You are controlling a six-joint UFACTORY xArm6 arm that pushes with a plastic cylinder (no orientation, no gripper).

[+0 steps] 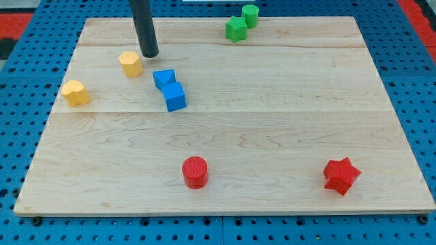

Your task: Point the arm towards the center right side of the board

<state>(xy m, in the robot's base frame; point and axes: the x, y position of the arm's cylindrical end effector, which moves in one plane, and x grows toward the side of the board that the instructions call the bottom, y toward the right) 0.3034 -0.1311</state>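
Now my tip, a smooth dark rod with no pincer, stands beside the yellow hexagon block on pale wood.

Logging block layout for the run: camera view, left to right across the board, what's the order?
yellow block near the left edge → yellow hexagon block → my tip → two touching blue blocks → red cylinder → green star block → green cylinder → red star block

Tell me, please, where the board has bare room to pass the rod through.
Free: the wide middle and right, bordered by the green blocks above and the red star and red cylinder below. Crowded: upper left, where my tip stands between the yellow blocks and blue blocks.
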